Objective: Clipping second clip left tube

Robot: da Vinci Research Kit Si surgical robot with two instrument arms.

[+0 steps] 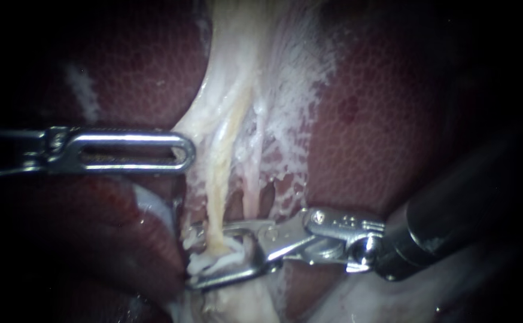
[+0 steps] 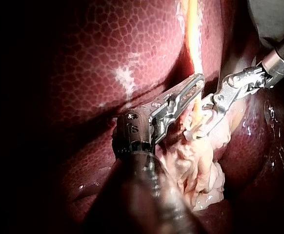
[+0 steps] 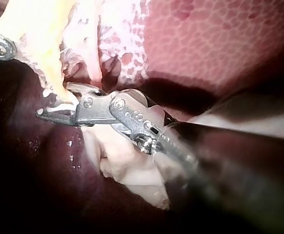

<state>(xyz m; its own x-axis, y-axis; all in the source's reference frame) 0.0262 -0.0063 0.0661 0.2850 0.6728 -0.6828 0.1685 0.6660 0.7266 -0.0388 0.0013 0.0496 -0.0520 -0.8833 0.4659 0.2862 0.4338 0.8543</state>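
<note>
Two pale tubes run down the middle of the endoscope view: the yellowish left tube (image 1: 216, 191) and a thinner right tube (image 1: 249, 194). My right instrument (image 1: 191, 258) comes in from the right. Its jaws stand open around the low end of the left tube, one on each side, holding an open white clip. The right wrist view shows the same jaws (image 3: 59, 105) straddling the yellow tube (image 3: 51, 73). My left instrument (image 1: 185, 152) lies level from the left. Its slotted jaws are shut, and the tip touches the edge of the pale tissue sheet (image 1: 204, 128).
Dark red liver (image 1: 381, 119) lies on both sides of the pale tissue. A web of white strands (image 1: 297, 119) spreads right of the tubes. A lumpy pale mass (image 2: 200, 165) lies beside my left instrument (image 2: 199, 83) and under my right one (image 2: 198, 124).
</note>
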